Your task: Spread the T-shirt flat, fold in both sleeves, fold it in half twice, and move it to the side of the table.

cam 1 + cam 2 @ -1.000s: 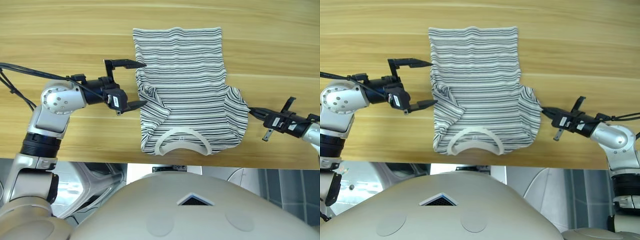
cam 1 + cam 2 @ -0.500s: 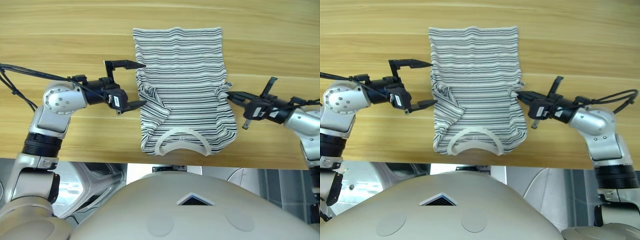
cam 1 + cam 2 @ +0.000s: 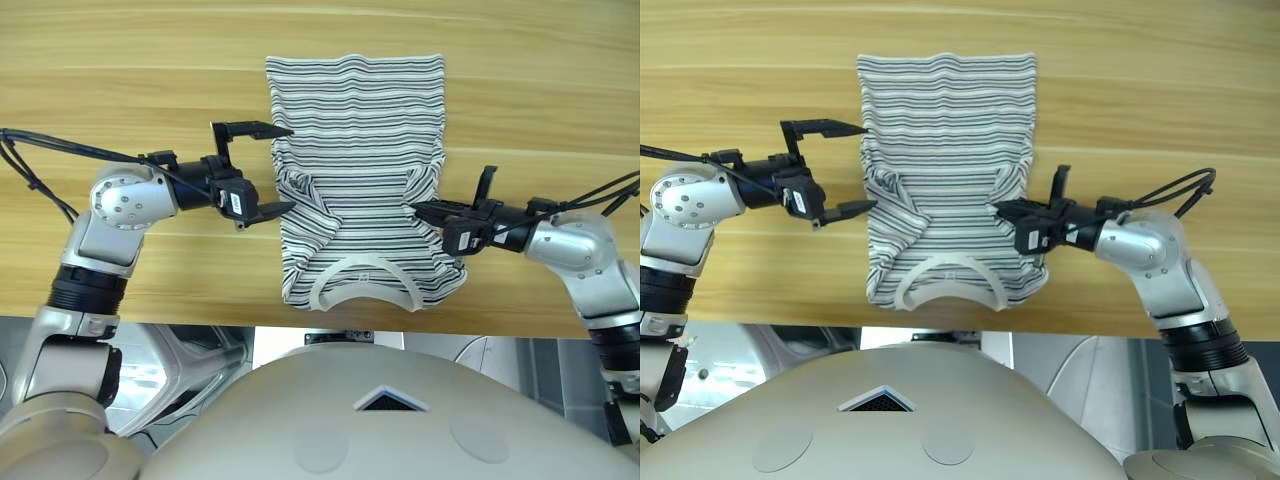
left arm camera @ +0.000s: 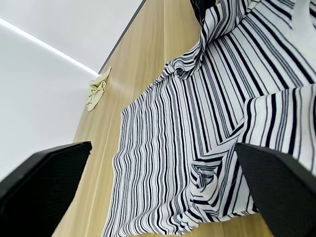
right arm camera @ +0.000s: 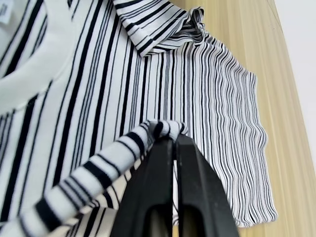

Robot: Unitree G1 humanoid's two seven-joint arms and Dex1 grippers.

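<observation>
One black-and-white striped T-shirt (image 3: 360, 120) lies on the light wooden desk (image 3: 120, 60), with its white ribbed collar (image 3: 362, 285) toward the near edge and its hem away. It has two sleeves. The left sleeve (image 3: 300, 195) lies bunched and turned in over the body. The right sleeve (image 5: 148, 131) is pinched in the right tool (image 5: 174, 140), whose jaws are clamped on a roll of its cloth and hold it over the chest. The left tool (image 3: 285, 168), the other of the two, sits at the shirt's left edge with its jaws spread wide and nothing between them. The cloth looks thin, light and limp, so it will probably sag, wrinkle and drag along the desk rather than keep a crease. It is best taken at a sleeve edge or hem corner, where the doubled seam gives some grip.
</observation>
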